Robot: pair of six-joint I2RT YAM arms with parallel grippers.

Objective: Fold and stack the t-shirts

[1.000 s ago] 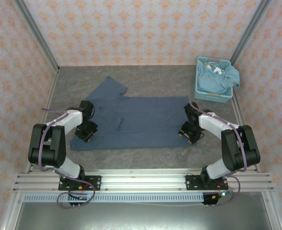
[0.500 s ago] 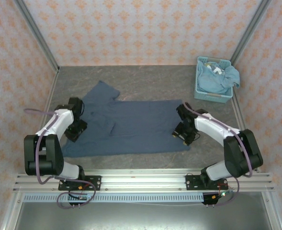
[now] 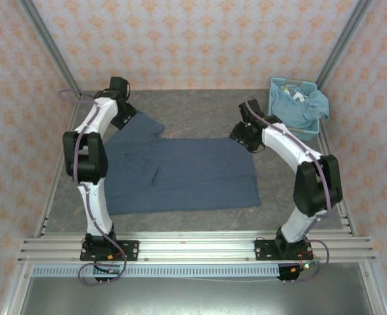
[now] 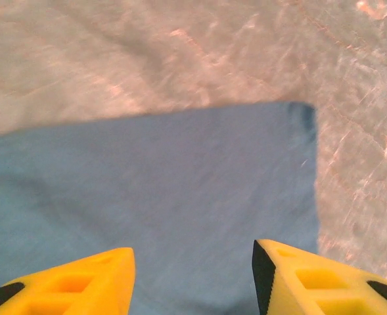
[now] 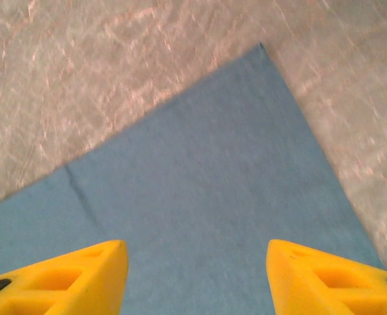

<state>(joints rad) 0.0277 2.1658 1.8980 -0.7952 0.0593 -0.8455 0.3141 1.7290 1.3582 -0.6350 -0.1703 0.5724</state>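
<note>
A dark slate-blue t-shirt [image 3: 183, 174] lies spread flat on the grey table, one sleeve [image 3: 137, 126] pointing to the far left. My left gripper [image 3: 127, 119] hovers over that sleeve's far end, open, with bare cloth [image 4: 154, 190] between its yellow fingers [image 4: 81, 285] and the sleeve corner [image 4: 303, 113] just ahead. My right gripper [image 3: 247, 136] hangs open over the shirt's far right corner [image 5: 261, 47], with nothing between its fingers [image 5: 324, 279]. Lighter blue t-shirts [image 3: 301, 105] are heaped in the basket.
A light blue plastic basket [image 3: 292, 131] stands in the far right corner. Metal frame posts and patterned walls close in the table on three sides. Bare grey tabletop [image 3: 200, 108] runs along the far edge behind the shirt.
Both arms have swung from the shirt's near side edges to its far edge. The shirt slid a little left and nearer in between. Both grippers' jaws have widened.
</note>
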